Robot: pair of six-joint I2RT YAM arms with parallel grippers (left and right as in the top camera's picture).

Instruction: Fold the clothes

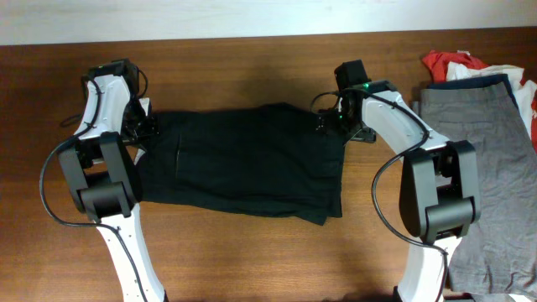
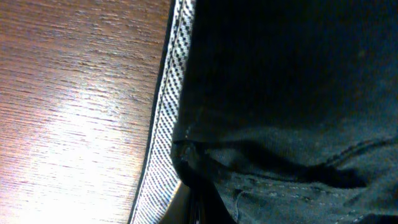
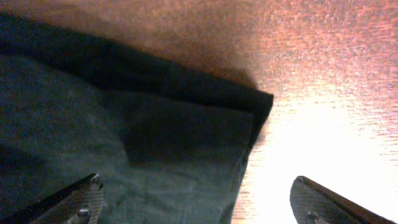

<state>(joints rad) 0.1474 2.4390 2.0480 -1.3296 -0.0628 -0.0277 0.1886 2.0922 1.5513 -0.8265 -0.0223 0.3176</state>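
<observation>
A black garment [image 1: 243, 164] lies spread flat on the wooden table. My left gripper [image 1: 144, 126] is at its left edge. In the left wrist view the black cloth [image 2: 286, 93] bunches into my shut fingers [image 2: 202, 214], beside a white-and-grey patterned band [image 2: 165, 118]. My right gripper [image 1: 331, 122] is at the garment's far right corner. It is open [image 3: 196, 186], one finger over the dark cloth [image 3: 124, 137] and the other over bare wood, straddling the cloth's edge.
A grey garment [image 1: 487, 159] lies at the right side of the table, over a pile of red and white clothes [image 1: 453, 65]. Bare wood [image 1: 252, 75] runs behind and in front of the black garment.
</observation>
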